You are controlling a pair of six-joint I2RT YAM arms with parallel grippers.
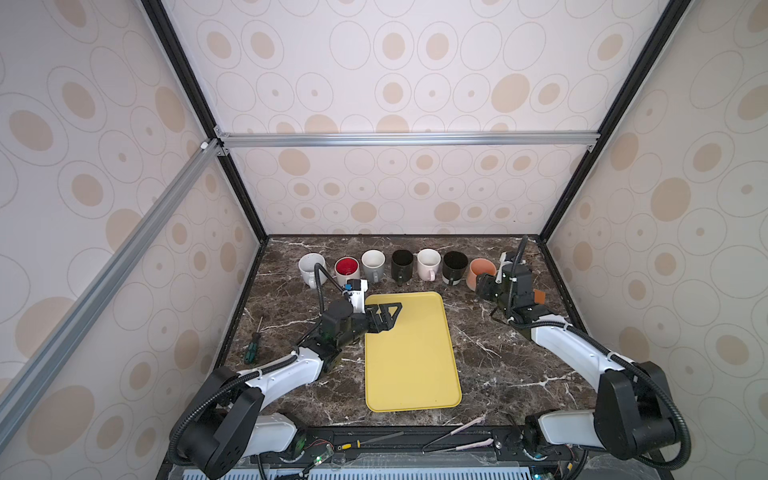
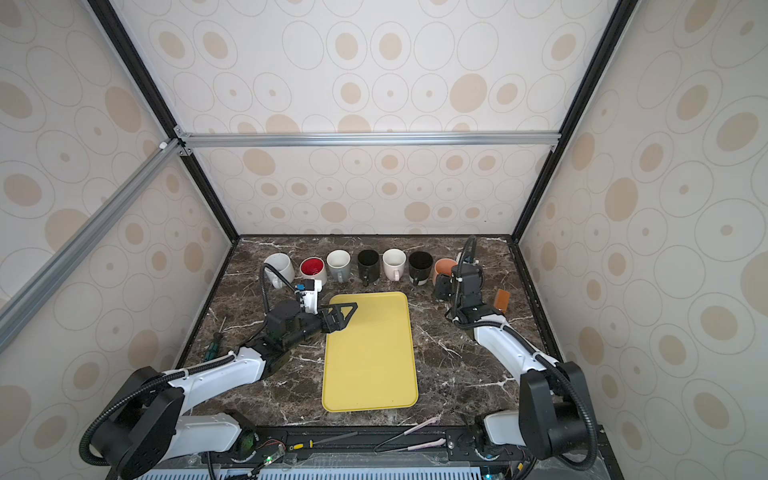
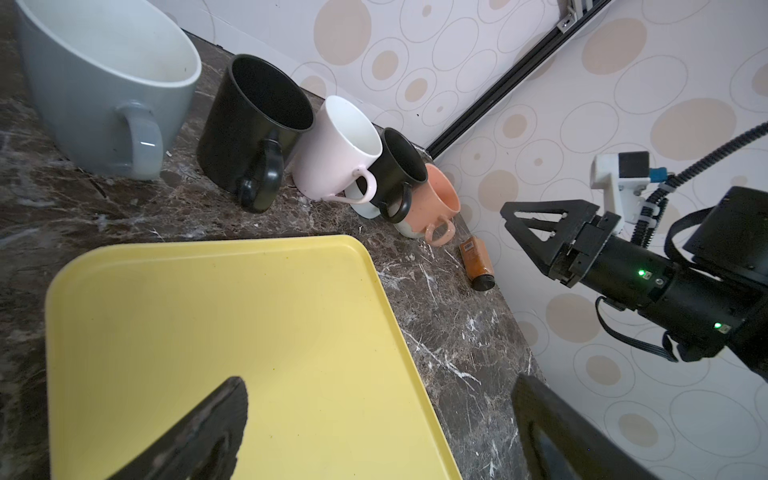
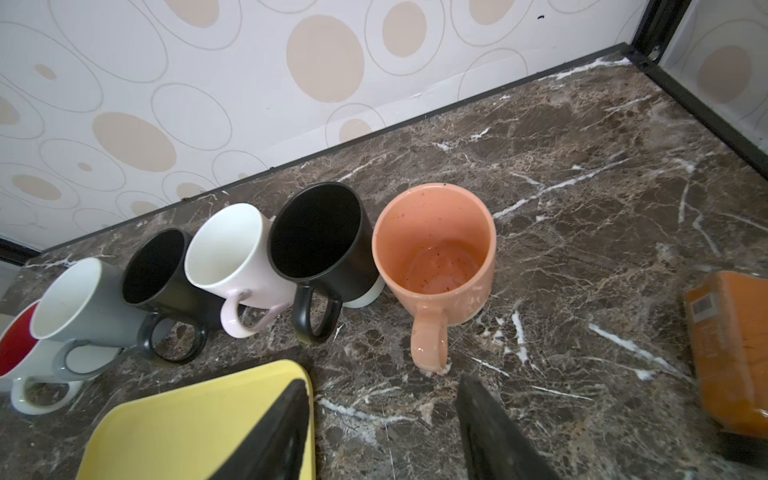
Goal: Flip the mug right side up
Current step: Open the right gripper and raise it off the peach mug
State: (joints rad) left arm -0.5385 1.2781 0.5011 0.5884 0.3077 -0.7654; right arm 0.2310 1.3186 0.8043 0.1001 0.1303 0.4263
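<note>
Found orange mug upright, mouth up, at right end of the row at back of bench, close beside black mug. Logged right hand partly open, empty, just short of handle; left hand wide open, empty. Risk on backing off: clipping handle, toppling mug into neighbour.

The peach ceramic mug stands upright just beyond the fingers of the right gripper, apart; the yellow plastic tray lies partly under the left gripper.
</note>
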